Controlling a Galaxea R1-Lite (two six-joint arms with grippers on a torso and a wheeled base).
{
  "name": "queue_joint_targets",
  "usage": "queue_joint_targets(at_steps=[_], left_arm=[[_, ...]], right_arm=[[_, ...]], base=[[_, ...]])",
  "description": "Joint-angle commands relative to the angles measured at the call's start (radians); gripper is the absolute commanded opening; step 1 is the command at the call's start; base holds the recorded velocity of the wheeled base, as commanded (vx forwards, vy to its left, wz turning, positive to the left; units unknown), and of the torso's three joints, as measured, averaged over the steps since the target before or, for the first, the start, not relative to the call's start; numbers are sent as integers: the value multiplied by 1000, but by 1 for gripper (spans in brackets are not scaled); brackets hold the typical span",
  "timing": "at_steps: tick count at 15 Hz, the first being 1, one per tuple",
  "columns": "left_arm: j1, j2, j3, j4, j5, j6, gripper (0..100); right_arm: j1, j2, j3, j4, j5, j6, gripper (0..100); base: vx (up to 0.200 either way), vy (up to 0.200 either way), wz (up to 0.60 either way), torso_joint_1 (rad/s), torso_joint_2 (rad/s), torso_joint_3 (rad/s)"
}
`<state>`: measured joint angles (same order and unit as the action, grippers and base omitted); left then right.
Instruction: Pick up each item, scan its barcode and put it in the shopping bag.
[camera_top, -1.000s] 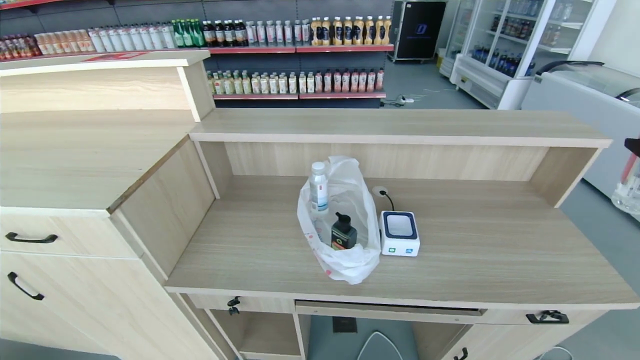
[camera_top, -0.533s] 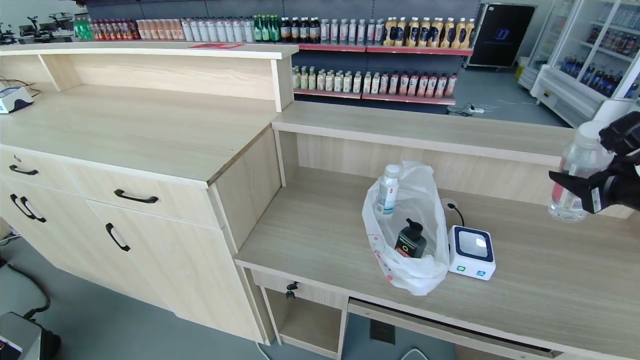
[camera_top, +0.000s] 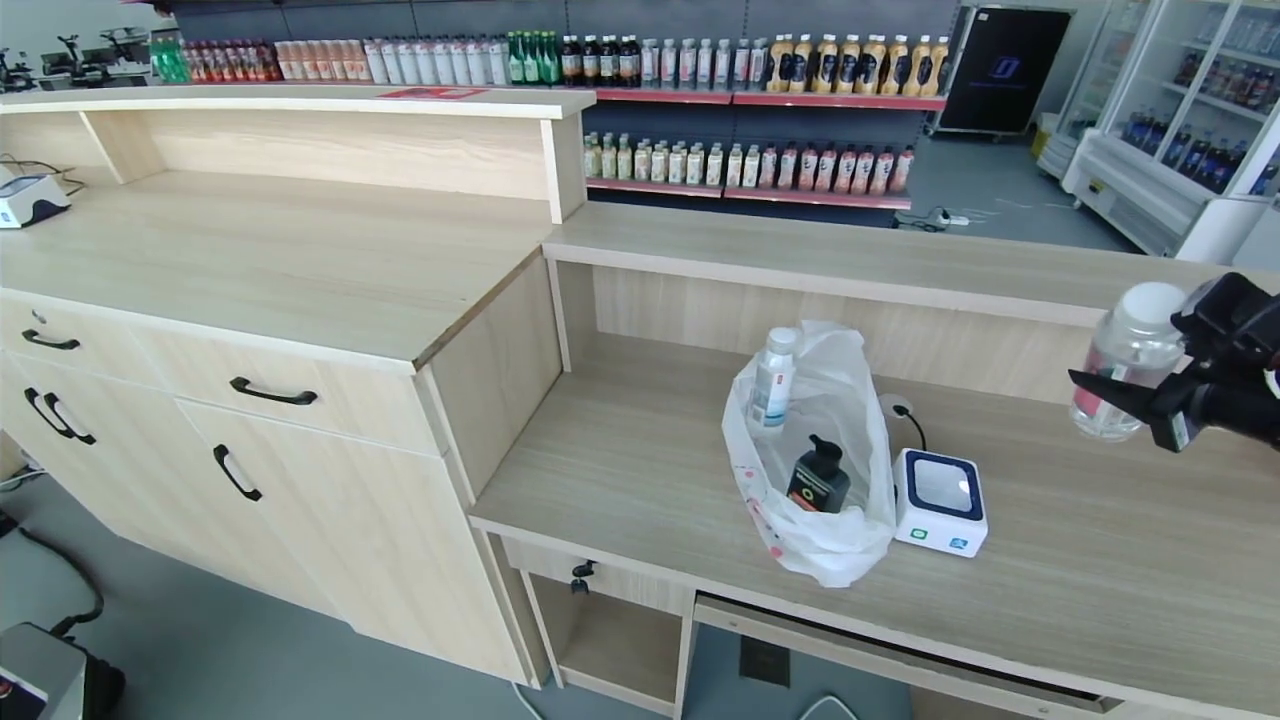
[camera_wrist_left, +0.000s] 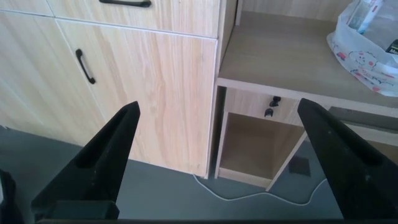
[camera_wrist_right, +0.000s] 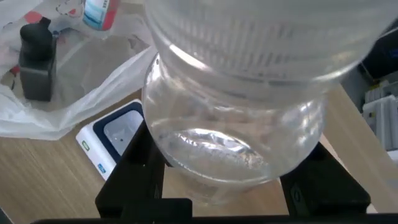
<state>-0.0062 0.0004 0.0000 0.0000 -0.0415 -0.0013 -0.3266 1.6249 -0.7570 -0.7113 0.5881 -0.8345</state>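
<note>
Currently the right gripper (camera_top: 1122, 388) holds the clear bottle (camera_top: 1128, 345) in the air above the right part of the counter (camera_top: 1100, 570), near its back wall and well apart from the bag (camera_top: 845, 530).

Change from the frame half a second earlier:
- The clear bottle and right gripper sit lower and slightly nearer the scanner (camera_top: 940, 500).
- The bag, its contents and the scanner have not shifted.
- One second earlier the head camera pointed elsewhere, so that offset is camera motion, not object motion.

Orientation:
- The long axis of the clear bottle is near upright but leaning.
- Its white cap is uppermost and toward the counter's right end. Its base is lowest and toward the scanner.
- The right jaws are pinching the bottle's lower body. In the right wrist view a black finger (camera_wrist_right: 140, 180) stands on each side of the clear wall (camera_wrist_right: 236, 124).
- The left gripper (camera_wrist_left: 214, 165) is held high in front of the cabinet (camera_wrist_left: 155, 93), off the counter's left front corner, with jaws spread wide and nothing between them.
- The bag stands mid-counter with its mouth open upward and the scanner just beside it on the right.
- In the bag, a white bottle (camera_top: 773, 385) stands upright at the back and a pump bottle (camera_top: 818, 480) stands upright nearer the front edge.

Hidden or unclear:
- The head view's right border cuts off the right gripper body.
- The clear bottle hides the far finger.
- The print on the bottle's red label cannot be made out.
- Bag folds cover the lower part of the white bottle.
</note>
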Motion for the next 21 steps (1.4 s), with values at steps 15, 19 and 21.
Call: queue_joint_targets(at_steps=[15, 19, 21], left_arm=[[0, 1, 0, 0, 0, 0, 100], [0, 1, 0, 0, 0, 0, 100], [0, 1, 0, 0, 0, 0, 100]], right_arm=[[34, 372, 186, -860, 4, 147, 0], [37, 428, 189, -860, 44, 133, 0], [52, 444, 174, -860, 45, 120, 0]], base=[[0, 0, 0, 0, 0, 0], [0, 0, 0, 0, 0, 0], [0, 0, 0, 0, 0, 0]])
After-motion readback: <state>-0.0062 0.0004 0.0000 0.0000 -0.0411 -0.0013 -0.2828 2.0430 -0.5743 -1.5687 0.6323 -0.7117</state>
